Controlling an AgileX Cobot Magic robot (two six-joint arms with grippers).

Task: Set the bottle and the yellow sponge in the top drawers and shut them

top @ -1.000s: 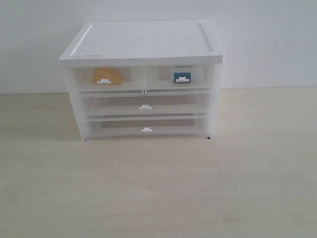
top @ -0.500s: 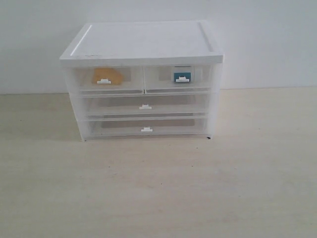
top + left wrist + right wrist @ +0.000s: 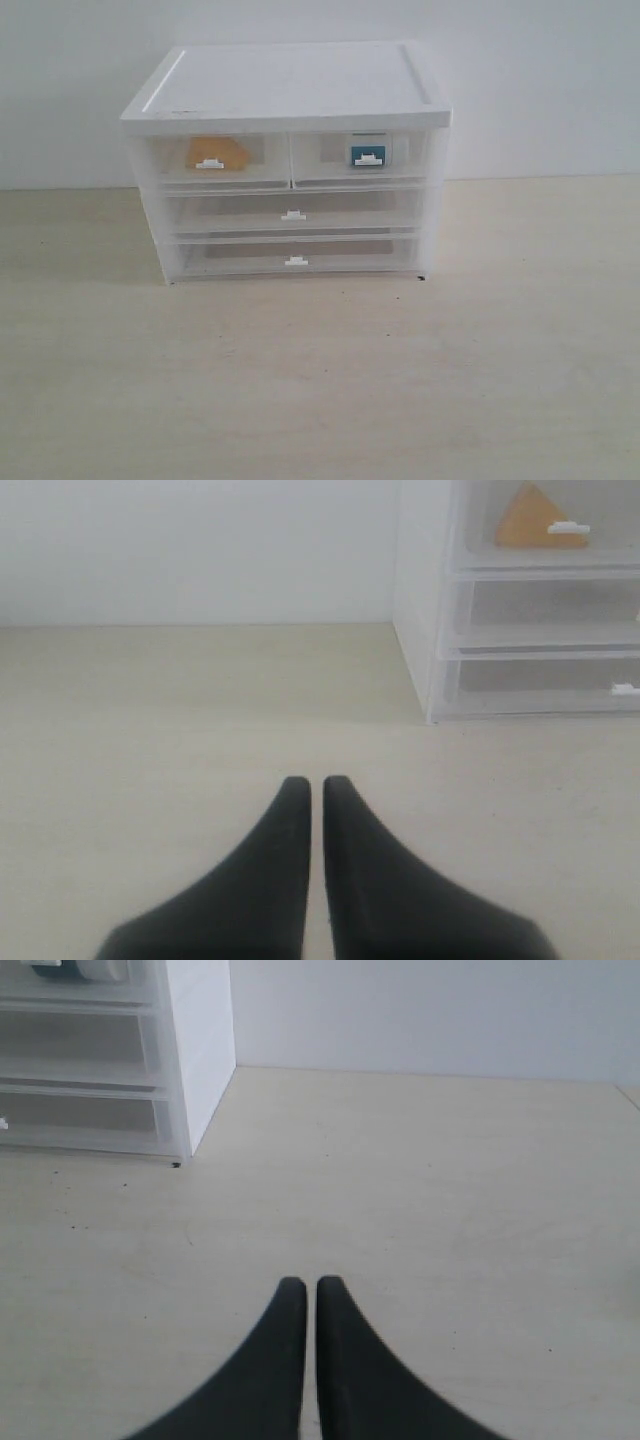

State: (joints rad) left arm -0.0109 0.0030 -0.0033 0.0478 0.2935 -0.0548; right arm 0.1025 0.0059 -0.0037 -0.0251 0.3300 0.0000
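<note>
Only left gripper moved, we note: yellow sponge point(image 3: 225, 152), bottle point(image 3: 367, 153) inside closed top drawers point(image 3: 265, 168) at far edge of counter point(image 3: 320, 380); left gripper point(image 3: 315, 785), right gripper point(image 3: 303, 1285) pressed together, empty.

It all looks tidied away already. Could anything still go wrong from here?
Little, I think. The top drawers hold the yellow sponge and the bottle and look closed, but their cloudy fronts could hide a slight gap. The left gripper and right gripper hover well clear of the cabinet; only a careless move toward it might nudge it.
</note>
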